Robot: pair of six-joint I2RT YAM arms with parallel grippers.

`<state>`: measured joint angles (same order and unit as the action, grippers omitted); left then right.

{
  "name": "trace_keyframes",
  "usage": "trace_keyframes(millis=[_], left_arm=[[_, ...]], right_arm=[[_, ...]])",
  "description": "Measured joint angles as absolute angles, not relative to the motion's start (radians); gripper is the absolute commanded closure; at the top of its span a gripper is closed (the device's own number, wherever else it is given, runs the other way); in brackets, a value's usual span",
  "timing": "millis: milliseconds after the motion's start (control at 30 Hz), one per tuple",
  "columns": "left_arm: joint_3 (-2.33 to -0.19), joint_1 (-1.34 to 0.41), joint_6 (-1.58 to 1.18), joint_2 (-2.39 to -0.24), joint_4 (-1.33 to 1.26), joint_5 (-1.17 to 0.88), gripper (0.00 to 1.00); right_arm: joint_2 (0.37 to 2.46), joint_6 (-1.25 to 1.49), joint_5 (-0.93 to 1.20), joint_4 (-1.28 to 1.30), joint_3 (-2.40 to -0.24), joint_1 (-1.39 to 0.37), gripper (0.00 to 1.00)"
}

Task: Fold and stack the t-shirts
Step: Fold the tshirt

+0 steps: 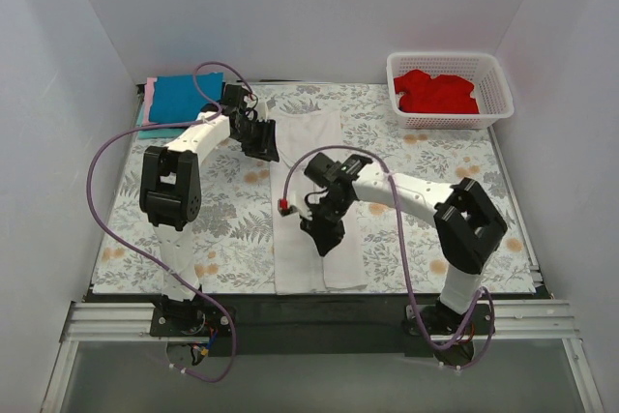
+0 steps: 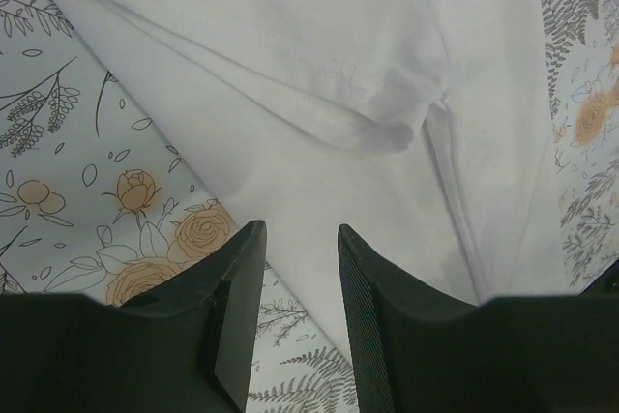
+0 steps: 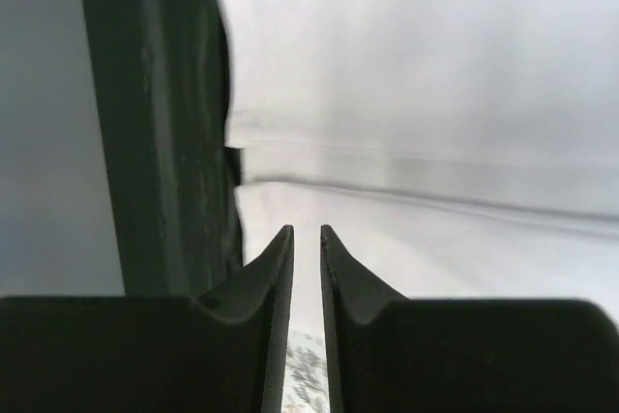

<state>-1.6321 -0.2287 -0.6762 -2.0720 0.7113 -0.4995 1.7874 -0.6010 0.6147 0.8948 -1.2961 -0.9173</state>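
You were folding the narrow white cloth t-shirt (image 1: 295, 258), which lay lengthwise in the frame's centre. Your left fingers (image 2: 237, 297) stood spread and your right fingers (image 3: 276, 307) slightly parted, both pinching nothing. Next, I judge, you needed to grip one end and fold it over.

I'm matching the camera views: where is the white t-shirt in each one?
Top external: white t-shirt lies mid-table, a long strip.
Left wrist: fills top and right.
Right wrist: fills upper right.
Shared landmark: the floral table cloth beneath it.
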Motion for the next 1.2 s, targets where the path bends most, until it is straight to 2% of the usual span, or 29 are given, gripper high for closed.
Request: trace_keyframes(millis=[167, 333, 700, 933, 1200], left_arm=[[-1.630, -0.232, -0.687, -2.074, 0.712, -0.521, 0.67], [-1.614, -0.245, -0.697, -2.085, 0.704, -0.532, 0.69], [-1.645, -0.251, -0.707, -2.197, 0.700, -0.516, 0.71], [-1.787, -0.243, -0.708, -2.290, 0.698, -0.519, 0.72], [-1.959, -0.213, -0.741, -2.399, 0.685, -0.536, 0.71]], right_arm=[[1.796, -0.581, 0.614, 0.901, -1.474, -0.712, 0.78], [1.927, -0.540, 0.524, 0.867, -1.673, -0.559, 0.80], [2.154, -0.449, 0.332, 0.755, -1.732, -0.543, 0.82], [2.205, -0.418, 0.266, 0.673, -1.740, -0.485, 0.81], [2.311, -0.423, 0.273, 0.640, -1.896, -0.433, 0.79]])
